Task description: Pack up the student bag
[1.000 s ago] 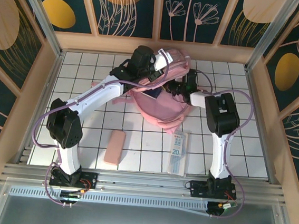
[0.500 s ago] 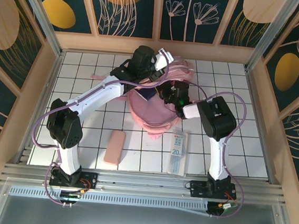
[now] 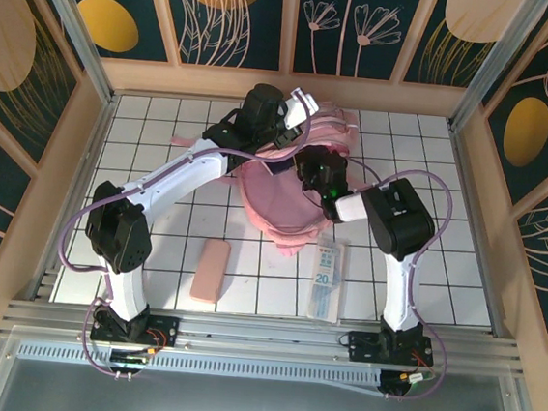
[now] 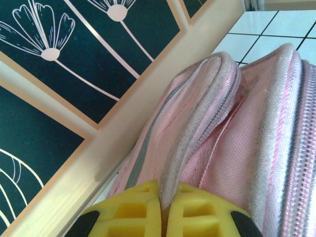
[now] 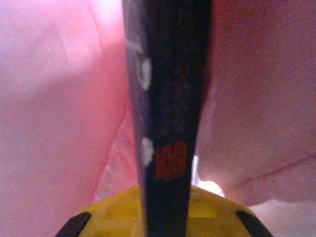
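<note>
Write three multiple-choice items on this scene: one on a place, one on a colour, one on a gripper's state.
1. Where does the small pink rectangular pencil case lie relative to the large soft pink fabric backpack?
A. on the white tiled table, apart from it
B. inside it
C. on top of it

2. What colour is the thin flat item clamped in the right gripper?
A. white
B. dark, near black
C. green

3. The left gripper is:
A. open above the table
B. shut on a fabric edge of the backpack
C. shut on the pencil case

Answers:
1 A: the top view shows it on bare tiles, apart from the bag.
2 B: the right wrist view shows a dark edge.
3 B: the left wrist view shows pink piping pinched.
</note>
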Robot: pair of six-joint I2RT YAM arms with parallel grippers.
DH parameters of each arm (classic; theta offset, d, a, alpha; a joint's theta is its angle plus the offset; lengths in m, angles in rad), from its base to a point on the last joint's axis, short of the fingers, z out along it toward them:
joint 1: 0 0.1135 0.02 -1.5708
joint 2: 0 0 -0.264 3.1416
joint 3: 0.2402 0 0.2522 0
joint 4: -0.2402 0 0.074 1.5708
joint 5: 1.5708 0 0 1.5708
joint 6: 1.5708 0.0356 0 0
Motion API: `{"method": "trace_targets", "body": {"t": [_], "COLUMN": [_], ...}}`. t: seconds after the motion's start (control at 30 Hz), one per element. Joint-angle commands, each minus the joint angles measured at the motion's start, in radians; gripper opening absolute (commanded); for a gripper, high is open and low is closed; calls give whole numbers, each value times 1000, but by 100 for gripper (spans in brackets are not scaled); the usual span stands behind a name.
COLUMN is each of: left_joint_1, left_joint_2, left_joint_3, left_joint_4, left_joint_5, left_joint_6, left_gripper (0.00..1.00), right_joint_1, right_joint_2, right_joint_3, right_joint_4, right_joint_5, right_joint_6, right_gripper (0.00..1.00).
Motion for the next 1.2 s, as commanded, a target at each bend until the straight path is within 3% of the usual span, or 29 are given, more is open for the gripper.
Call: {"method": "trace_targets", "body": {"t": [0.0,0.23,0.4,0.63,0.97,1.17], "left_joint_1": [-5,-5,-4,-5,-3,-2], "left_joint_2": [-38,-36,-37,-19,30,62], "left_joint_3": [69,62,62,67,50,51], "left_joint_4": [187,183,181,178,180,161], "left_joint_5": [-13,26,38,16,-65,-74], "left_joint_6": [-28,-57,-65,-74,-32,-19], "left_gripper": [0,0,0,0,0,0], "right_joint_1": [5,29,60,79,105,90], "right_joint_2": [-49,-4,6,-53,-281,-471], "right_joint_3": [-16,71,100,168,54,-134], "right_joint_4": [76,-3,-116,-458,-687,-699], "right_joint_5": [128,218,313,405,315,218], "right_joint_6": [110,210,224,242,268,210], "right_gripper": [0,0,8,34,56,56]}}
